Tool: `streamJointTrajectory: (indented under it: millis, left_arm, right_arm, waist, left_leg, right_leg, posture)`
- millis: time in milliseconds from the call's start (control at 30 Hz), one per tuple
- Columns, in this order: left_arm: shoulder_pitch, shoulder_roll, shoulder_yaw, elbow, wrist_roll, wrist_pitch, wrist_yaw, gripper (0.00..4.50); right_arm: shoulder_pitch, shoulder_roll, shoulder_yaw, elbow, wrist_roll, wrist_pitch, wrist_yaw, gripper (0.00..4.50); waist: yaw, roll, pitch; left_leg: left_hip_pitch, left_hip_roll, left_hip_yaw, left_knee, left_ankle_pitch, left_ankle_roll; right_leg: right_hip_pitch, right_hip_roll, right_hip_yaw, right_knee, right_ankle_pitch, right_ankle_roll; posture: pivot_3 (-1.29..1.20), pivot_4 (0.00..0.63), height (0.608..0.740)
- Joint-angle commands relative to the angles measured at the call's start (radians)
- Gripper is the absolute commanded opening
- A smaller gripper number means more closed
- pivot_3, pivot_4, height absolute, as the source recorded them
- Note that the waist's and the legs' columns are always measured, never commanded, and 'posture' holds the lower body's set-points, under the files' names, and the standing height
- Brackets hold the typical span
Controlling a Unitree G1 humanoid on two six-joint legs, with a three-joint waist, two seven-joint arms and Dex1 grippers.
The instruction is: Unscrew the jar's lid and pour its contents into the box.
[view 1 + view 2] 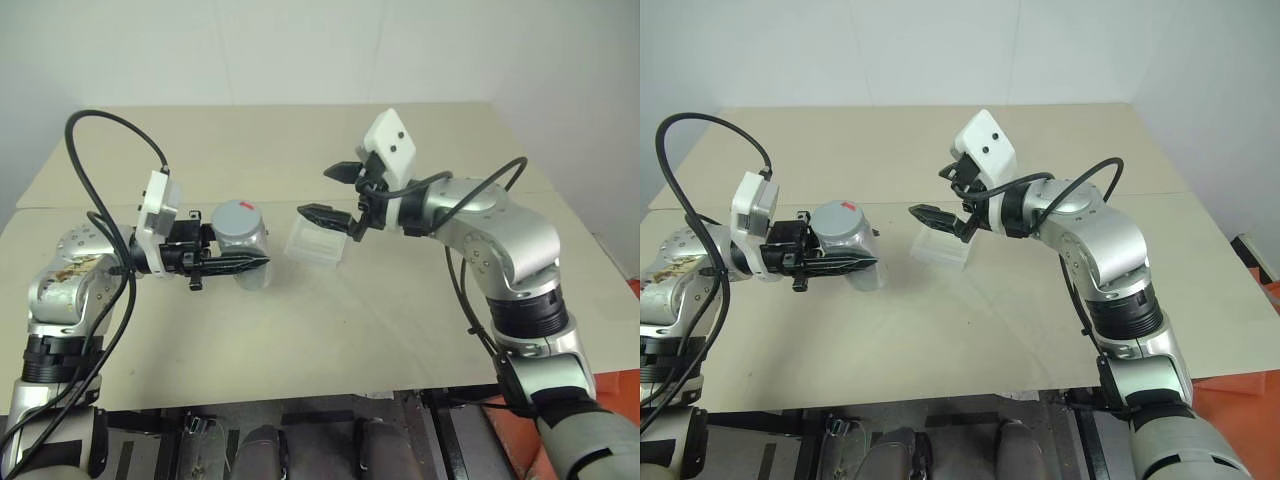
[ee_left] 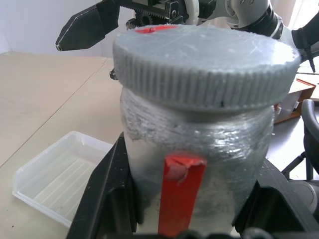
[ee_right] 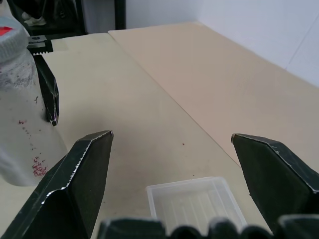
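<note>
Left eye view: the left gripper is clamped on the jar, held upright above the table, lid screwed on. Right gripper hangs beside it, fingers spread wide, empty. The box sits on the table between them, under the right fingers.

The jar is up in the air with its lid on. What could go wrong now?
1. The left gripper holds the jar above the table; if twisting the lid makes the jar slip, it could fall.
2. The open right gripper hangs right over the box, so it might knock the light box away.
3. The box is small and sits to one side of the jar, so the pour could miss.
</note>
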Motion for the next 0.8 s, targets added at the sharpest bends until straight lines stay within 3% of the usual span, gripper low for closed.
streamJointTrajectory:
  millis: [33,233,800]
  left_arm:
    - [-0.033,-0.005,0.008,0.023,0.006,-0.031,0.008,1.92]
    - [-0.079,-0.046,-0.039,0.090,0.048,-0.067,0.005,1.92]
    - [-0.125,-0.080,-0.079,0.130,0.070,-0.095,-0.042,1.92]
  right_arm:
    - [0.003,-0.014,-0.047,-0.073,0.048,-0.008,0.044,4.44]
    - [-0.016,0.043,-0.064,-0.149,0.142,0.043,0.035,4.44]
    - [-0.112,0.199,0.068,-0.024,0.054,-0.004,-0.004,4.44]
  waist:
    - [0.003,0.000,0.000]
    - [0.005,0.000,0.000]
    - [0.003,0.000,0.000]
  left_leg:
    - [0.000,0.000,0.000,0.000,0.000,0.000]
    - [0.000,0.000,0.000,0.000,0.000,0.000]
    - [0.000,0.000,0.000,0.001,0.000,0.000]
  right_leg:
    - [0.000,0.000,0.000,0.000,0.000,0.000]
    - [0.001,0.000,0.000,0.000,0.000,0.000]
    - [0.000,0.000,0.000,0.001,0.000,0.000]
  posture:
    - [0.00,0.150,0.740]
    - [0.00,0.150,0.740]
    - [0.00,0.150,0.740]
